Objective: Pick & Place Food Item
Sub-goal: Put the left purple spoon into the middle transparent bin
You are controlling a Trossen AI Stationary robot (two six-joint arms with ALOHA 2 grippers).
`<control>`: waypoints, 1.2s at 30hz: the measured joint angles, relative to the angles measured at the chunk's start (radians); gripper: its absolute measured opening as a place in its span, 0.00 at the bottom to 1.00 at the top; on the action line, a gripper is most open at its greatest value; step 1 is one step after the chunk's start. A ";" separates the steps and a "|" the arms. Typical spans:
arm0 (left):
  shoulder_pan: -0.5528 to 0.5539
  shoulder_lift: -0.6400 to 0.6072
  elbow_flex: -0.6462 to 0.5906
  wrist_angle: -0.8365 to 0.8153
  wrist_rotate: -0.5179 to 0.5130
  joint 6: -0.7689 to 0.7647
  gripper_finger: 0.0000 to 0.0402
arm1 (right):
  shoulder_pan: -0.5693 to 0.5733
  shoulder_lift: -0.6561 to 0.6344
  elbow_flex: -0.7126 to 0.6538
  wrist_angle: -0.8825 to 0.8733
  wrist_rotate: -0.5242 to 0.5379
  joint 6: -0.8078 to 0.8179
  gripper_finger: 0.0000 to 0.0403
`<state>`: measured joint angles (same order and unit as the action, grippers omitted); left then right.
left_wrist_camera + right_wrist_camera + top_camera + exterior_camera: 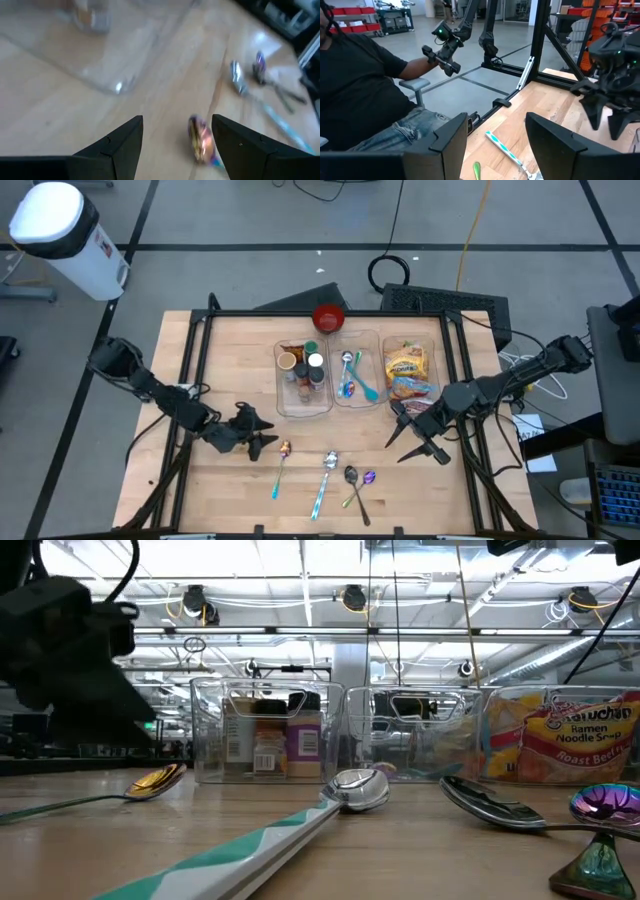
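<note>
1. Orange-and-yellow ramen pack lies flat in the right bin, its long axis running left to right; the low view shows its printed face through the clear wall, with "Ramen Noodle Soup" readable.
2. Plastic wrapper, mostly yellow with a red band at its near side; nothing grips it.
3. Right gripper hangs over bare wood just near of that bin, fingers spread apart and empty, tips pointing left, toward the middle of the table.
4. Left gripper sits low at the table's left, fingers parted and holding nothing; its wrist view shows a gold spoon's bowl on the wood between the two fingers.
5. Middle bin holds utensils with teal handles; left bin holds small jars and bottles, seen as spice jars in the low view.
6. Red bowl stands at the far edge, behind the bins.
7. Four spoons lie on the near half: the gold spoon, a striped teal one, a dark one and an iridescent one, the last two crossing.
8. Beyond the table, a seated person in a black shirt shows in the right wrist view.
9. Nothing lies between the right gripper and the ramen but a blue-and-red packet and the bin's near wall.
</note>
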<state>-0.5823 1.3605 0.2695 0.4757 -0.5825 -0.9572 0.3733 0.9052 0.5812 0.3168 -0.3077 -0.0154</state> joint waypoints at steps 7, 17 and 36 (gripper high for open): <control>0.000 0.154 0.002 0.132 0.052 0.018 0.60 | 0.000 0.000 0.000 0.000 0.000 0.000 0.48; 0.013 0.317 0.087 0.205 0.131 0.199 0.60 | 0.000 0.000 0.000 0.000 0.000 0.000 0.48; 0.072 0.335 0.134 0.125 0.263 0.211 0.11 | 0.000 0.000 0.000 0.000 0.000 0.000 0.48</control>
<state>-0.5099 1.6958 0.4039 0.6006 -0.3194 -0.7467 0.3733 0.9053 0.5812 0.3168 -0.3077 -0.0158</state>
